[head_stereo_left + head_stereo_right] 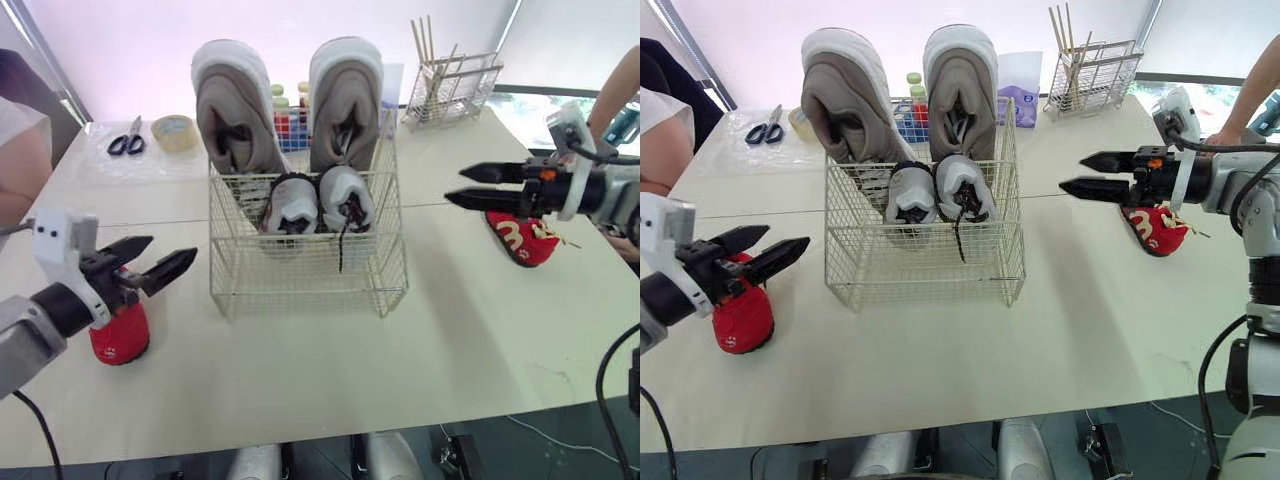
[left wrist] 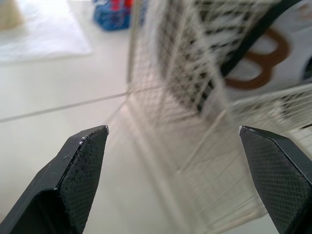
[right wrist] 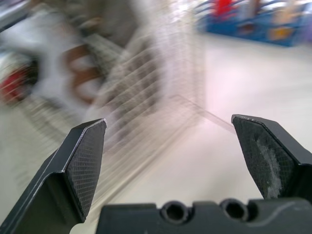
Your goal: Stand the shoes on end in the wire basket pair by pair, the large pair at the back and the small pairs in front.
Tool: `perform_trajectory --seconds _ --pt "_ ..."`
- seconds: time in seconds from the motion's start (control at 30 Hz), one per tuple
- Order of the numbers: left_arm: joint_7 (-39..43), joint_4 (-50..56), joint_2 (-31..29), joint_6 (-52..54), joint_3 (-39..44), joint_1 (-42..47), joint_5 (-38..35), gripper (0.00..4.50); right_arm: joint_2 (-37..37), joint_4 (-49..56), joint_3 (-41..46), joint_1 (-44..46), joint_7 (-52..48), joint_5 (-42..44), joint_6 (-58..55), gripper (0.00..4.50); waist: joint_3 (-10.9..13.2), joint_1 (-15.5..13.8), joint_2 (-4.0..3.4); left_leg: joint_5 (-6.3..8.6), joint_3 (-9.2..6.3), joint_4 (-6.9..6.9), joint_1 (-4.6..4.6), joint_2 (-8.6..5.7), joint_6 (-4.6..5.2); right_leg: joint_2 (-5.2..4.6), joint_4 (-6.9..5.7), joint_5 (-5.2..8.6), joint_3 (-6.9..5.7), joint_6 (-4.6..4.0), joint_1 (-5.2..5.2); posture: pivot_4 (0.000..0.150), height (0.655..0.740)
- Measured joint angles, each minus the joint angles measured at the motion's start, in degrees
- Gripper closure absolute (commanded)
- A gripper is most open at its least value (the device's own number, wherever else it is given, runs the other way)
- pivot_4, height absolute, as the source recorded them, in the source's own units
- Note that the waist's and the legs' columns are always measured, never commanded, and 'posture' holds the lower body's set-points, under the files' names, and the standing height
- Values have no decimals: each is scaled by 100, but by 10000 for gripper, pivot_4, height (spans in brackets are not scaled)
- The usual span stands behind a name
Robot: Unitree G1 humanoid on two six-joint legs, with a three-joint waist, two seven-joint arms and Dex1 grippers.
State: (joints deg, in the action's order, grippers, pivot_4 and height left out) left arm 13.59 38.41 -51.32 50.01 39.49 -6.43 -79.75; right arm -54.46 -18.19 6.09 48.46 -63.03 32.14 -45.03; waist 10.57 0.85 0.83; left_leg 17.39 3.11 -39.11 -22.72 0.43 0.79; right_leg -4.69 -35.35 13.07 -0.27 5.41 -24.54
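A wire basket stands mid-table. Two large grey shoes stand on end at its back. Two small grey-white shoes stand on end in front of them. A small red shoe lies on the table at the left, just under my left gripper, which is open and empty. Another small red shoe lies at the right, below and behind my right gripper, also open and empty. Both grippers point toward the basket and stand apart from it.
Scissors and a tape roll lie at the back left. A wire rack with sticks stands back right. Bottles and a box sit behind the basket. A person's arm is at the left, another arm at the right.
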Motion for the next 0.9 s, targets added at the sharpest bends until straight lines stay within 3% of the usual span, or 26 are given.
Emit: perform_trajectory --seconds 0.13,0.2,0.37,0.53,0.67,0.9 --pt "762 71 -165 -1 -67 77 -1620 667 242 -180 578 -477 858 -287 691 0 1 -42 -2 -17 -16 8 -12 3 -31 -4 0 1 -5 -1 -9 1500 7400" --pt "846 108 -408 -50 -260 359 -2094 667 405 -90 905 -950 1360 -445 1054 0 0 -75 -5 -16 -21 7 -16 1 -30 -5 0 -1 -8 -4 -8 1500 7400" --pt "1023 698 -607 -55 -1628 1065 -1481 667 559 799 1989 -2802 2381 -608 1139 0 -7 -167 -49 -16 -10 6 -13 -14 -24 11 2 -3 -2 -4 -1 1500 7400" --pt "1344 1070 -321 -72 -2738 1157 -737 667 1252 1666 2644 -4234 2963 -609 1095 0 -13 -81 -59 -7 10 5 23 -12 -5 28 -4 -4 15 0 17 1500 7400" --pt "1366 1108 -296 -119 -2894 1143 -540 667 1532 1457 2626 -4253 3300 -764 1498 0 -13 14 -59 -8 9 -4 40 -2 -4 50 -7 -3 24 0 33 1500 7400" --pt "1370 1244 -579 -211 -2672 647 -549 667 1583 -483 2368 -3188 3443 -1080 2456 0 -13 15 -59 -8 8 -3 36 15 -4 75 -5 -2 38 0 28 1500 7400"
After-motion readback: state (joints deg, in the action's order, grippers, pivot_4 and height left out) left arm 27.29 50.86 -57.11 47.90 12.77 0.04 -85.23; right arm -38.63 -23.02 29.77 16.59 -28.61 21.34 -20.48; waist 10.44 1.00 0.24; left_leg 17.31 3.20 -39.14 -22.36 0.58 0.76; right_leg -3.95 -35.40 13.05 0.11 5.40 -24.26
